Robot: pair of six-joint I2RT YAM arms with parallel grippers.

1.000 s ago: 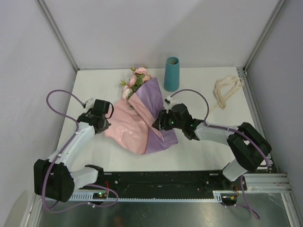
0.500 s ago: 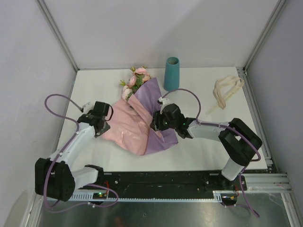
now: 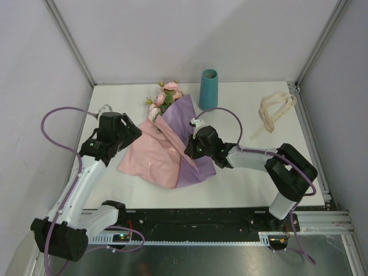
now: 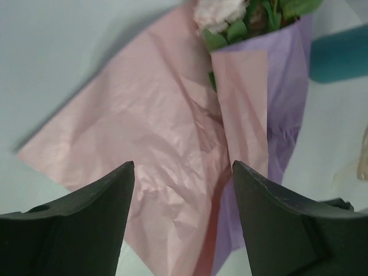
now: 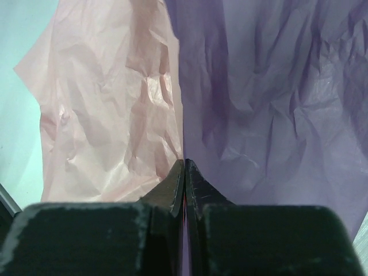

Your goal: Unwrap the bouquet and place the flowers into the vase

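The bouquet (image 3: 168, 144) lies in the middle of the table, its pink paper (image 4: 155, 144) spread flat to the left and its lilac paper (image 5: 270, 98) still folded over the stems. The flowers (image 3: 164, 98) poke out at the far end, pink heads and green leaves (image 4: 241, 17). The teal vase (image 3: 209, 89) stands upright just behind and to the right. My left gripper (image 4: 183, 167) hangs open above the pink sheet, holding nothing. My right gripper (image 5: 184, 162) is shut on the lilac paper's edge, where it overlaps the pink sheet (image 5: 109, 115).
A cream ribbon loop (image 3: 275, 109) lies at the back right of the table. Grey walls close in the table on the left, back and right. The right arm's cable (image 3: 233, 115) arcs near the vase base.
My left gripper opened, let go of the pink paper and rose. My right gripper closed on the lilac paper's edge.
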